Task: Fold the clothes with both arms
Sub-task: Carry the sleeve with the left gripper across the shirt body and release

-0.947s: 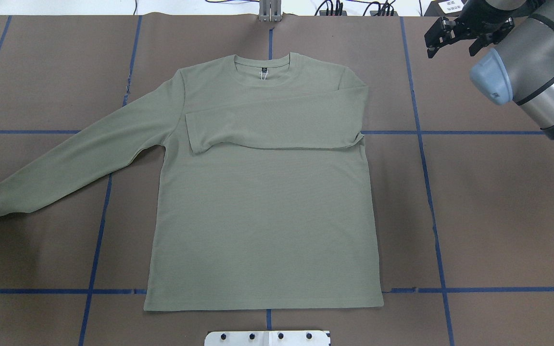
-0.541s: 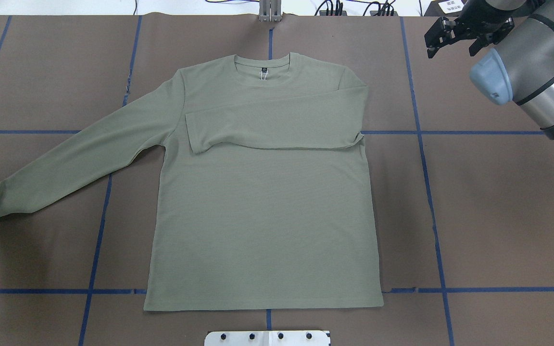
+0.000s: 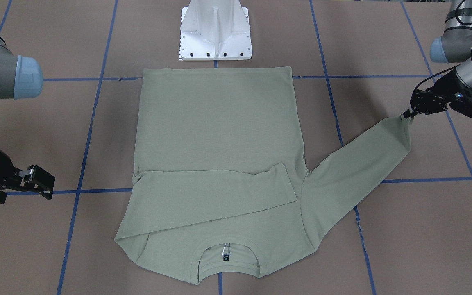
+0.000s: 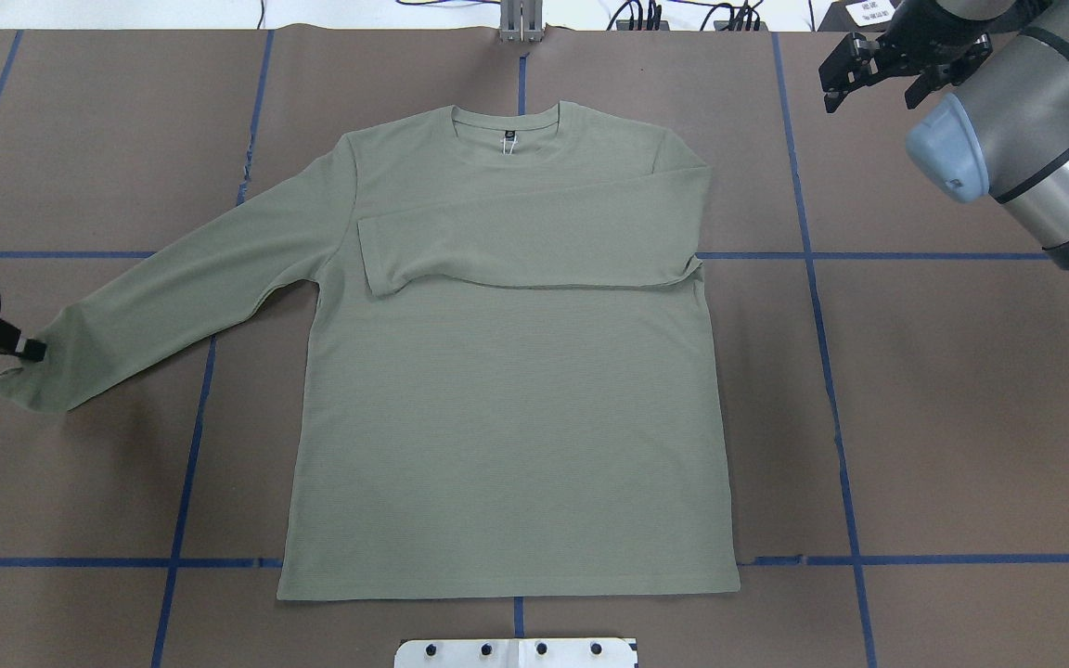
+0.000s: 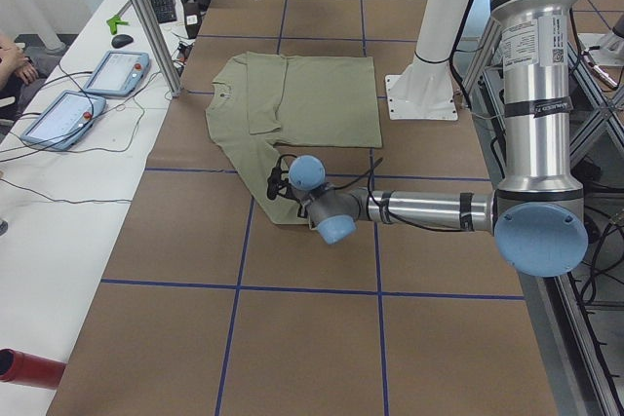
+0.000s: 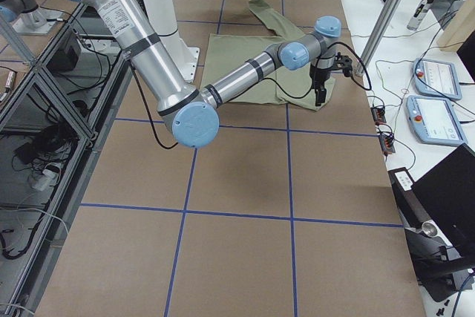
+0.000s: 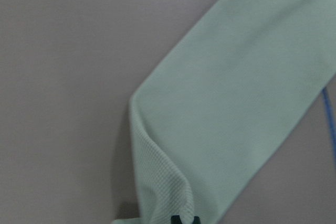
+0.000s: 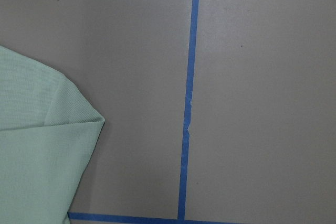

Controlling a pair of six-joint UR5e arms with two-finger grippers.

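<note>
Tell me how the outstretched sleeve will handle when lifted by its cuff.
Probably floppy: the sleeve buckles where the left tool pinches its cuff. Likely light, as that small pinch raises the end. Its textured knit seems grippy, unlikely to slip.

Overhead and front-facing views look steeply down from opposite sides of the table [image 4: 961, 417], sharing the whole shirt [image 4: 507, 390]. Side views look along it from either end. Wrist views look straight down, close up.
</note>
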